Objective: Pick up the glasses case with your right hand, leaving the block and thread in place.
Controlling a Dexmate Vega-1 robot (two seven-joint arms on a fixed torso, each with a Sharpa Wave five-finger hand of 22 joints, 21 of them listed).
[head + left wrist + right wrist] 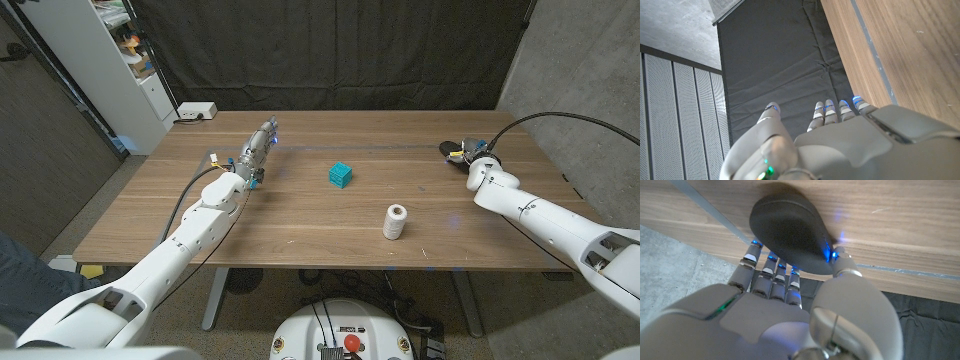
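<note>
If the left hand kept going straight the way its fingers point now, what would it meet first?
Probably nothing on the table: the left hand points toward the far edge of the table, away from the teal block and thread spool. Beyond hangs the black curtain.

A dark grey oval glasses case [790, 235], a teal cube block [340, 176] and a white spool of thread [395, 221] sit on a brown wood-grain table [300, 225]; a black curtain [330, 50] hangs behind.

Wooden table [300, 225]: block [340, 176], thread [395, 221], case [456, 150].
</note>
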